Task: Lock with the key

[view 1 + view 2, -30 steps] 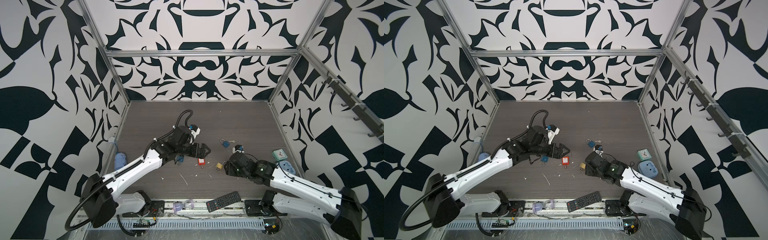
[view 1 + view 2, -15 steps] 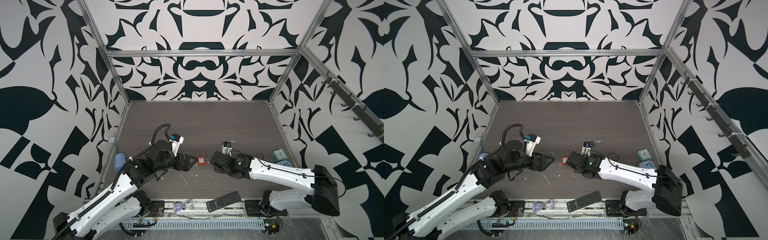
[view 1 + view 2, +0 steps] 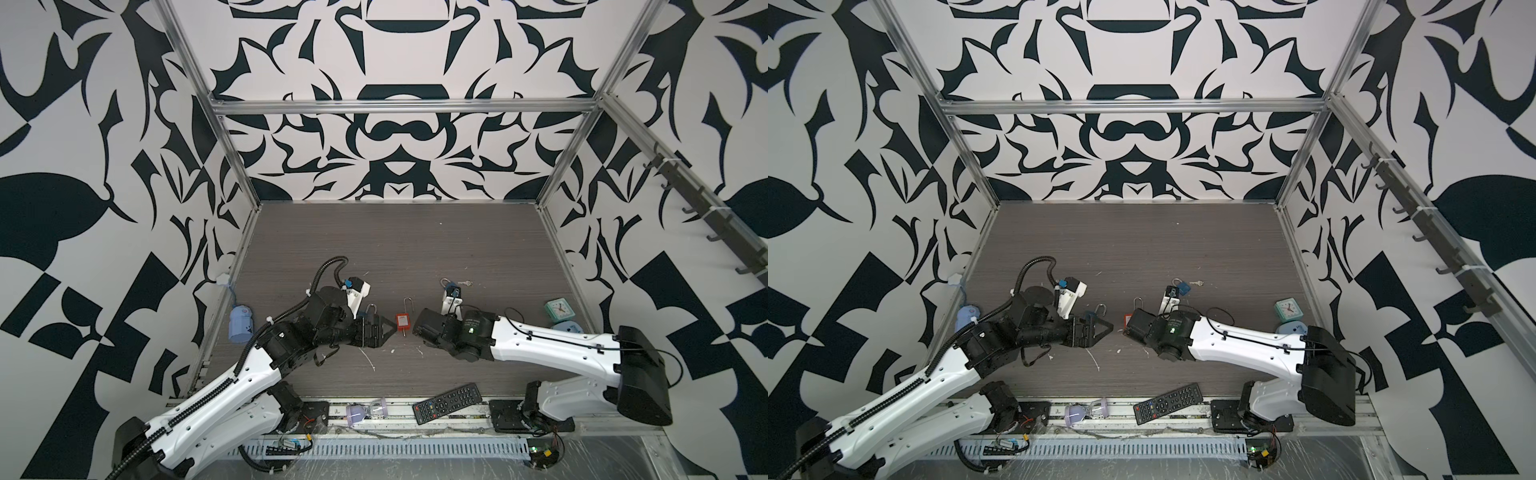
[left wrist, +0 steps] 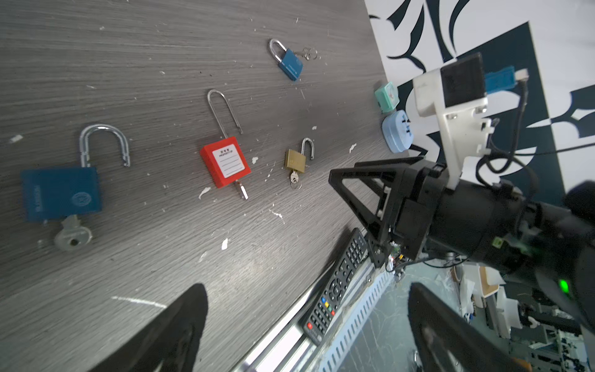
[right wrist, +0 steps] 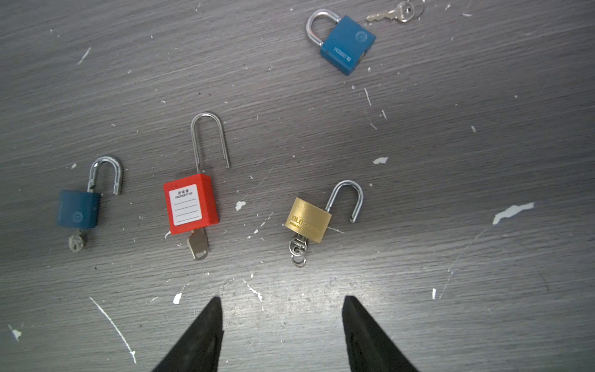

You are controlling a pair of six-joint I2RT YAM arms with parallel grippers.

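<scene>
The red padlock [image 5: 190, 204] lay centrally on the scuffed grey worktop [image 5: 450, 96], long shackle [image 5: 207, 138] toward the patterned back wall [image 3: 399, 137], key [image 5: 198, 246] frontward. Left end effector [image 4: 307, 286] and right end effector [image 5: 283, 297] gaped empty.

Tabletop [image 3: 395, 237] lies open at the back — padlocks [image 5: 190, 204] crowd the middle.

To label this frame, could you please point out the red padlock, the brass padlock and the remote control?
red padlock [image 5: 188, 205]: right wrist view, on its white label.
brass padlock [image 5: 308, 219]: right wrist view, on its body.
remote control [image 3: 448, 403]: in a top view, on its keypad.
</scene>
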